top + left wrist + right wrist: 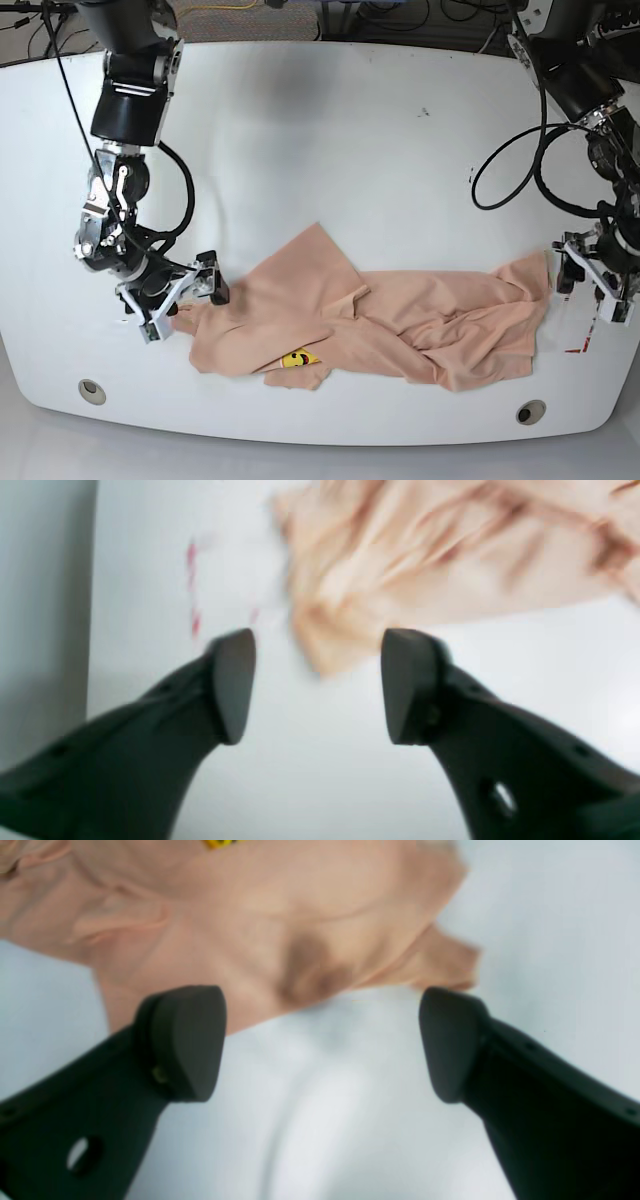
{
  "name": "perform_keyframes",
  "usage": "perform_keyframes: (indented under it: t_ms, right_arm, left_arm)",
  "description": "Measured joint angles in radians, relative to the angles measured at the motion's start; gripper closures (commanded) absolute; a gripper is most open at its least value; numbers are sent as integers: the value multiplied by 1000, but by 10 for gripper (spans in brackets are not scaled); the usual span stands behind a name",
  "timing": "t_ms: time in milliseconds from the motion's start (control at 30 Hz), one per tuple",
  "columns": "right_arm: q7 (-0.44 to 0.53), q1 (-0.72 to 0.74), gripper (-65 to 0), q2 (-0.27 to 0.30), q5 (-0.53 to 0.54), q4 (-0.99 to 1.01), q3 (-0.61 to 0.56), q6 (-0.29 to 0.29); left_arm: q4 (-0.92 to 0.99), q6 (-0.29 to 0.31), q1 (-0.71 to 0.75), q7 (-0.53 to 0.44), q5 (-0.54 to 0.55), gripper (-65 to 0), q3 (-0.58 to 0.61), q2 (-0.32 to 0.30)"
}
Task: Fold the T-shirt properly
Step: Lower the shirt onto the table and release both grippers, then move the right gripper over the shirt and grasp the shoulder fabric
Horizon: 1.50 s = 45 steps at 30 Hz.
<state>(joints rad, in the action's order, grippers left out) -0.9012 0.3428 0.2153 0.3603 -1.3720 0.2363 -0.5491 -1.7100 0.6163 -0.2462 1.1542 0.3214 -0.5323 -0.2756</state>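
Note:
The peach T-shirt (400, 330) lies crumpled and spread wide across the front of the white table (330, 140). Its small yellow smiling-face print (295, 357) faces up near the front left. My right gripper (185, 308) is open at the shirt's left edge. In the right wrist view the gripper (320, 1040) is open and empty, with the shirt's edge (250, 915) just beyond the fingertips. My left gripper (588, 290) is open at the shirt's right edge. In the left wrist view the gripper (320, 685) is open and empty, and a shirt corner (325, 650) reaches toward the gap.
Red marks (192, 580) are on the table beside the shirt's right end and also show in the base view (577, 345). Two round holes (92, 390) (530, 412) sit near the table's front edge. Cables (500, 180) hang from the arm at the right.

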Motion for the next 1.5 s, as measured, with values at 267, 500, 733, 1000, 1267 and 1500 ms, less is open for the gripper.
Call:
perform_keyframes:
  t_ms: [267, 500, 733, 1000, 1267, 1500]
  right_arm:
    - [0, -101, -585, -80, -5, -1, 26, 0]
    - [6, -147, -585, -146, -5, -1, 22, -1]
    - [5, -167, -583, -180, -8, 8, 20, 0]
    - [108, -158, -583, -196, 27, 117, 22, -5]
    - [237, -130, -583, -186, 40, 213, -79, -7]
    - [350, -92, -583, -190, 46, 309, -194, 38]
  left_arm:
    - [26, 2, 45, -3, 3, -407, -66, -8]
    - [36, 3, 66, -3, 5, -408, -112, -50]
    - [36, 6, 82, -3, 11, -408, -142, -58]
    - [35, 4, 89, -3, 1, -408, -153, -86]
    - [35, 5, 111, -4, 8, -408, -150, -80]
    - [35, 5, 116, -4, 8, -408, -150, -94]
